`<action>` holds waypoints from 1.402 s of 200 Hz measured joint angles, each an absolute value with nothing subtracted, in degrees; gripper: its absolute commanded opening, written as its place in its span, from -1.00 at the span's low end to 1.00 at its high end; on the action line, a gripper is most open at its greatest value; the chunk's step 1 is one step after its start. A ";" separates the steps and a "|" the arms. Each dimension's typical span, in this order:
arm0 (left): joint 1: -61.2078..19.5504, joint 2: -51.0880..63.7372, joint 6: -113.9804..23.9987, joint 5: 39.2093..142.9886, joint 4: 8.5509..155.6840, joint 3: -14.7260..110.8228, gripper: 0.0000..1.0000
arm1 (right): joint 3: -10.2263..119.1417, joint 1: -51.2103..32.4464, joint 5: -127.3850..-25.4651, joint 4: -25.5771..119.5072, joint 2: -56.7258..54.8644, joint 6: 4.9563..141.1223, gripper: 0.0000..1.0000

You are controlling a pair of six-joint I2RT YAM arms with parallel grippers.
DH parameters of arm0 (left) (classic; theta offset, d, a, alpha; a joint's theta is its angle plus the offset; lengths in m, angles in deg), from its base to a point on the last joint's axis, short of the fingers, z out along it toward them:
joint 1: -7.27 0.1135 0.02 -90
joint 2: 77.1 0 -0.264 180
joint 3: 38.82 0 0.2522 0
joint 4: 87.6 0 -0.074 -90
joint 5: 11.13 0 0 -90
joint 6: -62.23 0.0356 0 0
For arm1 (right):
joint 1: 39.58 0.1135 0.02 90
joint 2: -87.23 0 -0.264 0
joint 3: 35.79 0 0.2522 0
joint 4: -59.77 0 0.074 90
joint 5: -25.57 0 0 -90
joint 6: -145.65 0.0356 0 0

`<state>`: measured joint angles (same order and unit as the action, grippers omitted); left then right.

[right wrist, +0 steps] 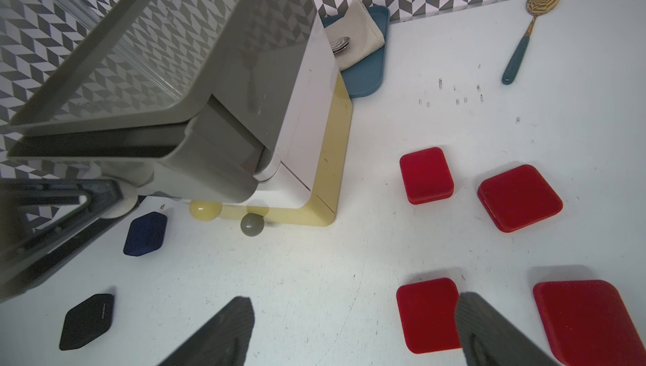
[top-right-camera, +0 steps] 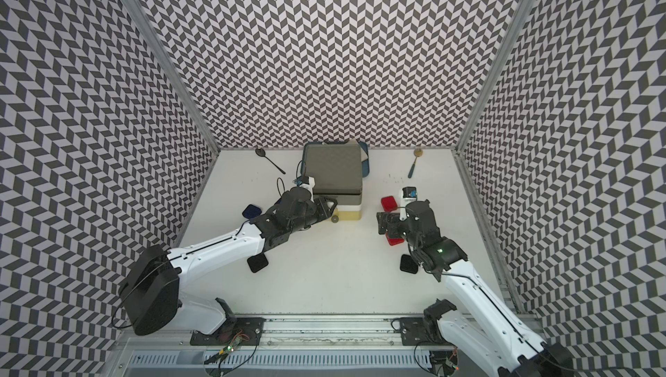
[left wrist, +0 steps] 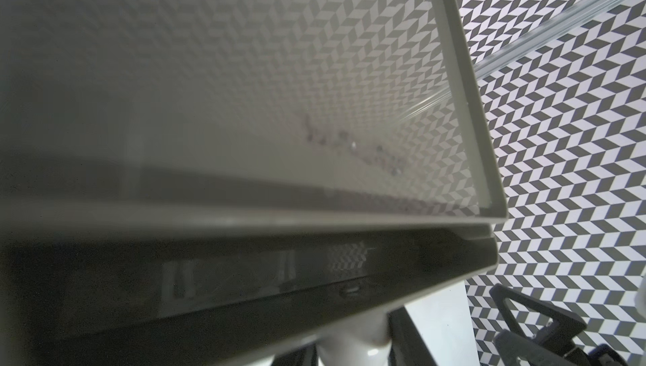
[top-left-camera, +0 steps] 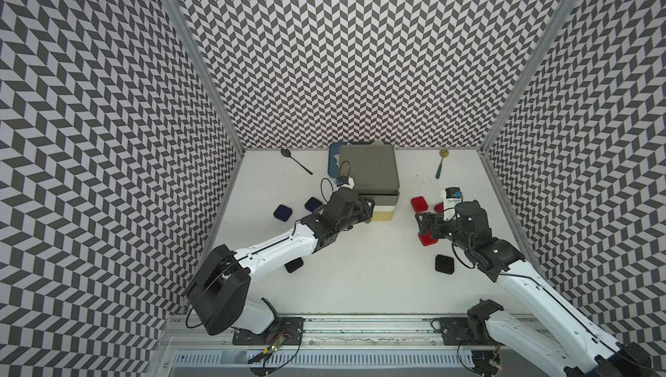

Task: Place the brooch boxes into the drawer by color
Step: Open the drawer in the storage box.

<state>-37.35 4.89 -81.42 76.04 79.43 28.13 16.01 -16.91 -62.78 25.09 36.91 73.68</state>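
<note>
Left claw [top-left-camera: 370, 208]: clamped tight on the white ball knob [right wrist: 126, 203] of the grey top drawer [right wrist: 209, 158]; the front of that drawer stands a little proud of the white tier [right wrist: 304, 130] under it. Right claw [right wrist: 353, 332]: jaws spread wide, nothing between them, hanging above the red brooch boxes [right wrist: 426, 175] and not touching them. Position of the drawer chest [top-left-camera: 367, 169]: middle of the far edge of the table [top-left-camera: 360, 285], front facing the near edge; yellow knob [right wrist: 205, 209] and grey knob [right wrist: 251, 224] show low on its front. Box count on the table top: four red, in a loose cluster between the chest and the right edge; three navy boxes [top-left-camera: 283, 212] between the chest and the left edge; one black box [top-left-camera: 293, 265] partly under the left arm; a second black box [top-left-camera: 444, 263] toward the right edge, just beside the right arm. Behind the chest, against the far edge: dark blue tray [right wrist: 367, 74] with a folded cloth [right wrist: 356, 32] on it. Black spoon [top-left-camera: 296, 160] near the far left corner, teal-handled gold spoon [right wrist: 524, 39] near the far right corner.
</note>
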 measured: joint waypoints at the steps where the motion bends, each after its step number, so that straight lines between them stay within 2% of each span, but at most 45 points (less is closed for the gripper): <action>1: -37.37 4.83 -81.46 76.04 79.46 28.05 -0.76 | 16.03 -16.91 -62.78 25.06 36.93 73.70 0.88; 65: -41.83 -0.44 -83.45 72.76 78.03 24.18 -0.77 | 16.77 -16.91 -62.80 23.14 39.68 73.83 0.88; 180: -59.45 -8.16 -93.55 57.07 73.49 18.45 -0.77 | 17.04 -16.91 -65.11 21.35 41.52 73.89 0.90; 259: -62.95 -10.17 -96.28 52.65 71.41 16.77 -0.77 | 17.04 -16.91 -64.85 20.47 42.74 74.11 0.92; 266: -62.99 -10.50 -96.41 52.50 71.41 16.40 -0.71 | 17.04 -16.91 -64.68 20.45 42.63 74.20 0.93; 280: -62.99 -11.00 -96.48 52.06 71.48 15.87 -0.45 | 17.04 -16.91 -64.28 20.36 42.29 74.40 0.94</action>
